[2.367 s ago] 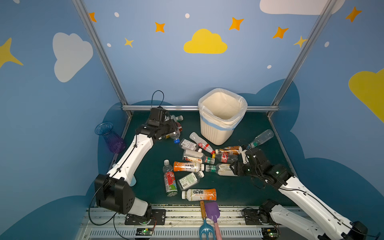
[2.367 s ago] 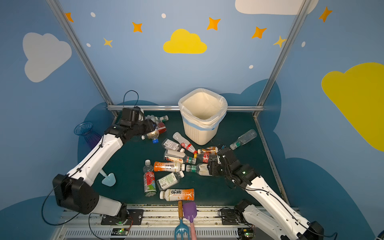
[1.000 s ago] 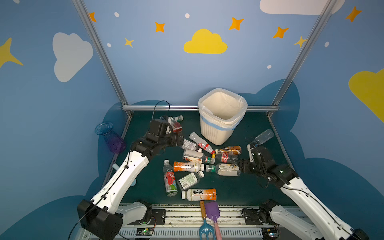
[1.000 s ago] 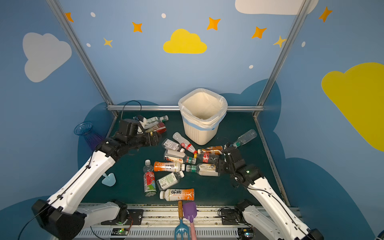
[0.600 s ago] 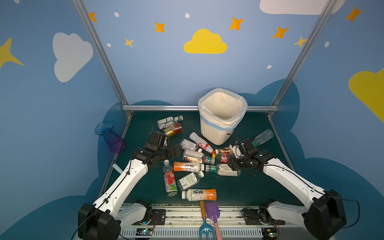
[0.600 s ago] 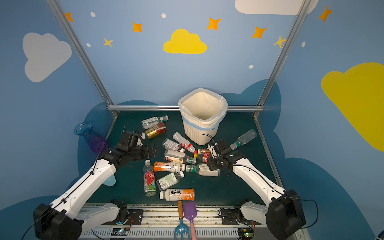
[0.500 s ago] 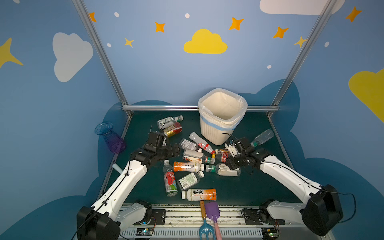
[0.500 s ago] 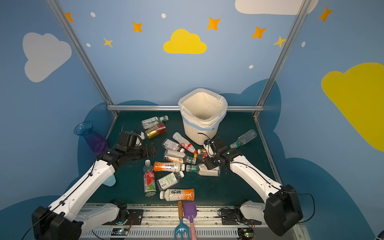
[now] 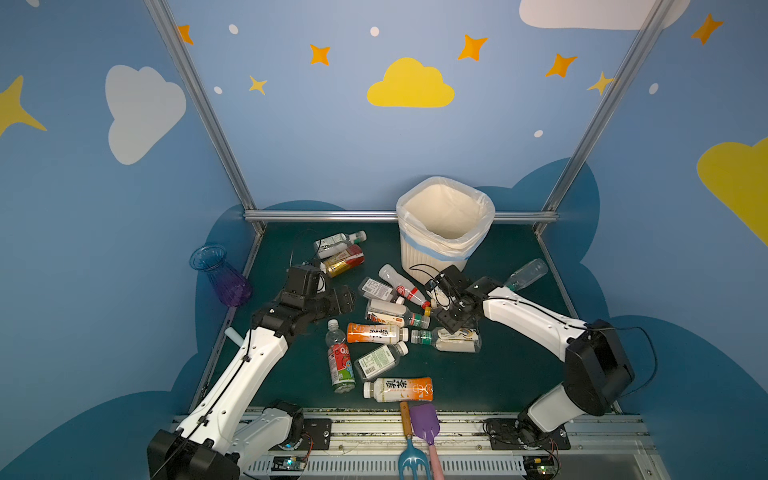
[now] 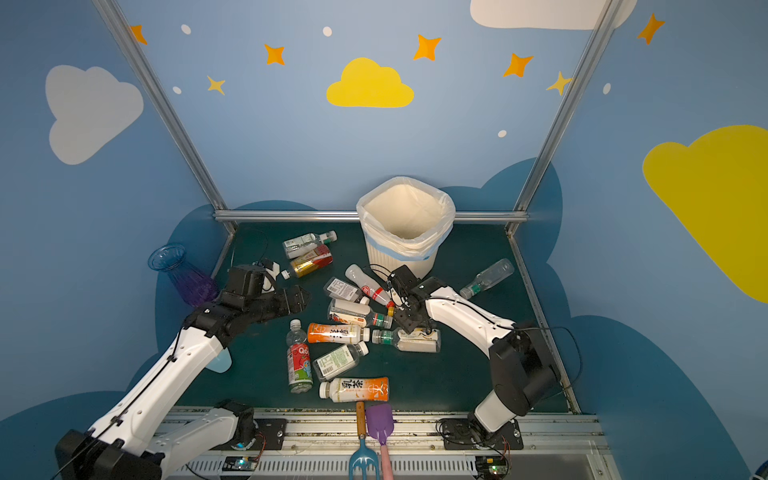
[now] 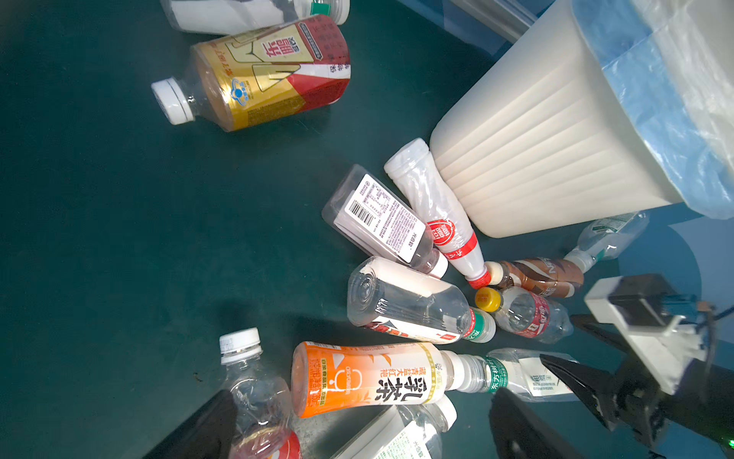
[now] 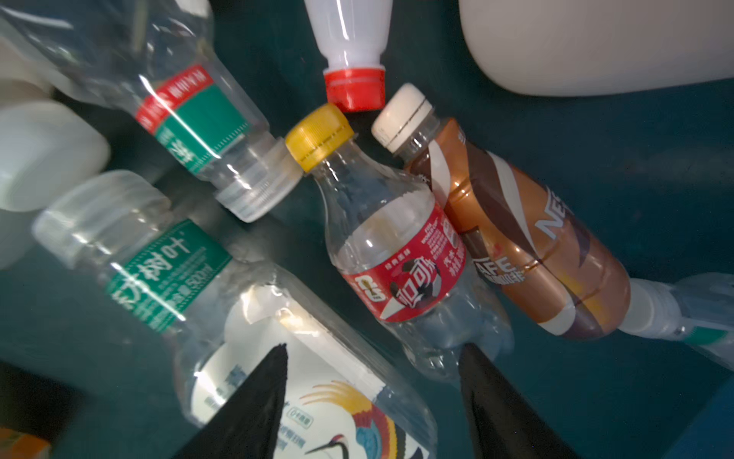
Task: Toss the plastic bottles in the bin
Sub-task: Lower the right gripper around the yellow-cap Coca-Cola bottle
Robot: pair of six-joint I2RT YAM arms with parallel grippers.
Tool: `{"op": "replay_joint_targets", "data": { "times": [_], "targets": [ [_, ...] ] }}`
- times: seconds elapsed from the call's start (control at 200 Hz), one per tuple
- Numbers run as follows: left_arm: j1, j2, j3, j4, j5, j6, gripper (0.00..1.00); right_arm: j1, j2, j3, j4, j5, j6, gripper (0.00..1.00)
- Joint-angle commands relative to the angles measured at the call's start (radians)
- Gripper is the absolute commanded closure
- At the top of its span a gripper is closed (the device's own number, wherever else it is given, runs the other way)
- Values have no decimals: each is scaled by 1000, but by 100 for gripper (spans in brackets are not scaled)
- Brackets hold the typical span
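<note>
in both top views the plastic bottles [image 9: 376, 332] are lying scattered on the counter [image 9: 498, 374] before the bin [image 10: 399, 262]. left wrist: i'm holding my left end effector [image 11: 357, 433] released by the orange bottle [image 11: 369, 381]. right wrist: the right end effector [image 12: 373, 377] is hovering spread over the red-labelled bottle [image 12: 405, 278], gripping nothing.

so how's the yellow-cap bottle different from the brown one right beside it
The yellow-cap bottle is clear with a red label band; the brown bottle is covered by a brown and copper sleeve. The yellow-cap bottle's cap is yellow, the brown bottle's cream-white. Both lie on their sides, side by side, caps pointing the same way.
</note>
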Motion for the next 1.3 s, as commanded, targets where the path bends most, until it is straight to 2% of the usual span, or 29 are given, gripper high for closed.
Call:
{"op": "replay_joint_targets", "data": {
  "times": [0.0,0.401,0.496,1.292],
  "targets": [
    [17,-21,-17,-15,7,12,0,12,30,45,-39,82,-35,29],
    [58,-58,-38,-22,13,23,0,17,136,106,-65,105,-61,27],
    [62,-61,-39,-21,46,22,0,18,157,116,-66,116,-64,26],
    [87,-72,-42,-17,67,24,0,20,275,164,-38,160,-89,23]
  ]
}}
